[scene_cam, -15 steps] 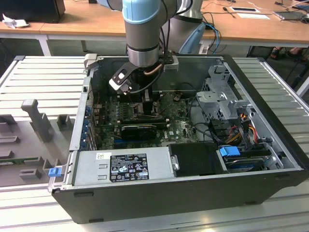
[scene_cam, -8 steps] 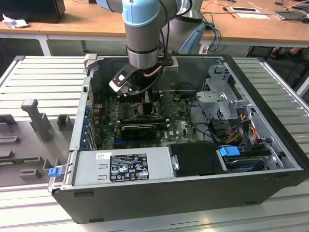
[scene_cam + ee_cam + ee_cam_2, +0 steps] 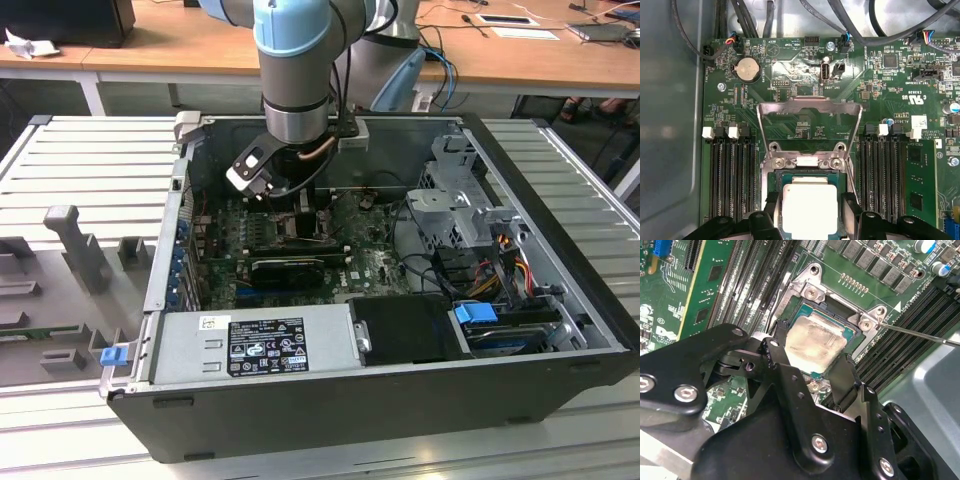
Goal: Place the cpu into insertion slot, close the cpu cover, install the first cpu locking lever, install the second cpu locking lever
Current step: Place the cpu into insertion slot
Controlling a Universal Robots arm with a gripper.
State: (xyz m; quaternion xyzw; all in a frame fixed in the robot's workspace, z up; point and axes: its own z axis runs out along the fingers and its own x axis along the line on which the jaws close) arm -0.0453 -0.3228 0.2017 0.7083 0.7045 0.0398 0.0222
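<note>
Notes on print:

- **First wrist view:** White silkscreen lettering, connector names and part codes, runs over the motherboard (image 3: 790, 80) ahead of the gripper (image 3: 810, 212).
- A round printed sign (image 3: 772, 49) stands near the coin cell (image 3: 748, 69).
- A white barcode sticker (image 3: 919, 122) sits on the board, off to one side of the gripper.
- **Second wrist view:** A white triangle mark (image 3: 898, 306) is printed just beyond the insertion slot (image 3: 840, 304).
- **Exterior view:** A black-and-white label (image 3: 266, 345) is on the power supply (image 3: 180, 345), well apart from the gripper. Its print is too small to read.

The cpu (image 3: 815, 342) has a dull, smudged silver metal top; the cover (image 3: 809, 106) is bare grey metal; the board (image 3: 880, 100) glossy green; the case (image 3: 400, 410) matt black.
</note>
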